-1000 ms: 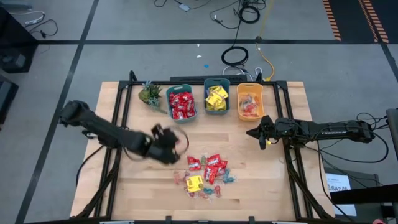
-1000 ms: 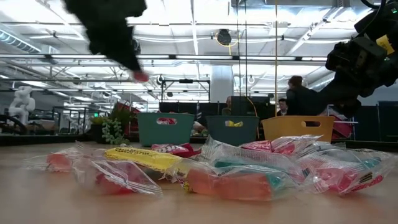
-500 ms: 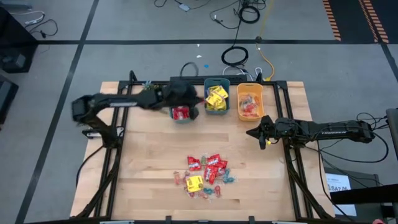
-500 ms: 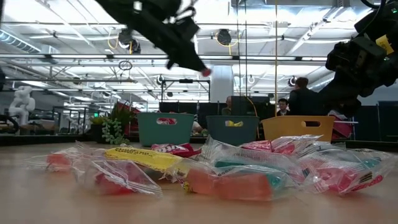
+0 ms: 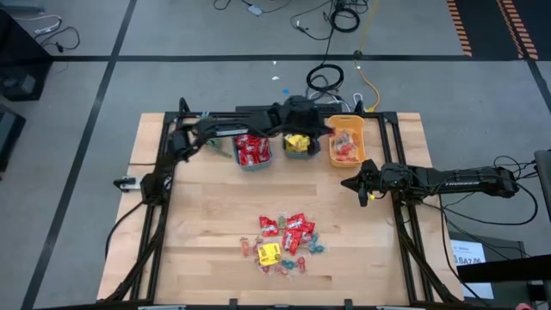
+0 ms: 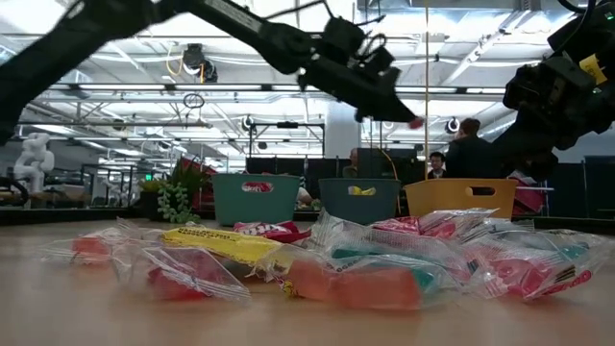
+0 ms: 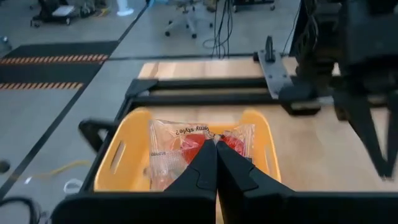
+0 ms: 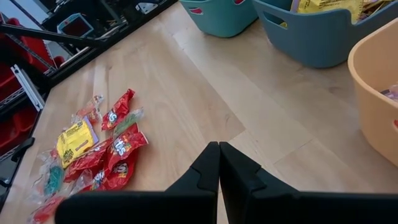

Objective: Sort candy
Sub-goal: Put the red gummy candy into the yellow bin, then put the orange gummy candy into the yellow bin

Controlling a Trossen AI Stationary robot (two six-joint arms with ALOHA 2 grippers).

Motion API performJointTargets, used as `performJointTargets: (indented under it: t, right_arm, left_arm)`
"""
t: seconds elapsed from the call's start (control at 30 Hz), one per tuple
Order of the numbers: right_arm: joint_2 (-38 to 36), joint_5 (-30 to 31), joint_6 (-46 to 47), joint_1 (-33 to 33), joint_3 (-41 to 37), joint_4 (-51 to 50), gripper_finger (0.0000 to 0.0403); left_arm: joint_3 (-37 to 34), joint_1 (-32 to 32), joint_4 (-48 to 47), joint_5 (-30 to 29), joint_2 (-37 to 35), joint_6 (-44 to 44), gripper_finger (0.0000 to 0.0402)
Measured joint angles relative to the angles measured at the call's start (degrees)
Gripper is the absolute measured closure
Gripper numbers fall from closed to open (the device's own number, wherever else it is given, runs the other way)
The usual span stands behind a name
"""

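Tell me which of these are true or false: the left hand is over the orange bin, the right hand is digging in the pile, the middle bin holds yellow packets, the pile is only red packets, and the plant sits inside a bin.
1. The left hand is over the orange bin. True.
2. The right hand is digging in the candy pile. False: it waits shut near the orange bin, well clear of the pile.
3. The middle blue bin holds yellow packets. True.
4. The pile is only red packets. False: a yellow packet and small twist-wrapped pieces lie in it too.
5. The plant sits inside a bin. False: it stands on the table beside the teal bin.
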Motion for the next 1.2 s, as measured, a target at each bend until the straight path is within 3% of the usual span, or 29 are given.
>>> performJointTargets:
  t: [0.23, 0.4, 0.57, 0.83, 1.2]
  right_arm:
    - [0.0, 0.0, 0.8, 0.0, 0.0, 0.0, 0.0401]
    - [0.0, 0.0, 3.0, 0.0, 0.0, 0.0, 0.0401]
    - [0.0, 1.0, 3.8, 0.0, 0.0, 0.0, 0.0401]
    - [0.0, 1.0, 3.8, 0.0, 0.0, 0.0, 0.0401]
    - [0.0, 1.0, 3.7, 0.0, 0.0, -0.1, 0.0401]
  left_arm:
    - [12.8, -2.3, 0.0, -2.5, 11.6, -0.2, 0.0394]
    - [16.4, -3.6, 0.0, -4.9, 15.2, -0.4, 0.0346]
    - [16.4, -4.5, -0.5, -7.6, 15.3, -0.4, 0.0303]
    - [16.4, -4.6, -0.7, -8.5, 14.3, -0.4, 0.0293]
    - [16.5, -5.0, -21.5, -10.0, 3.8, -9.6, 0.0293]
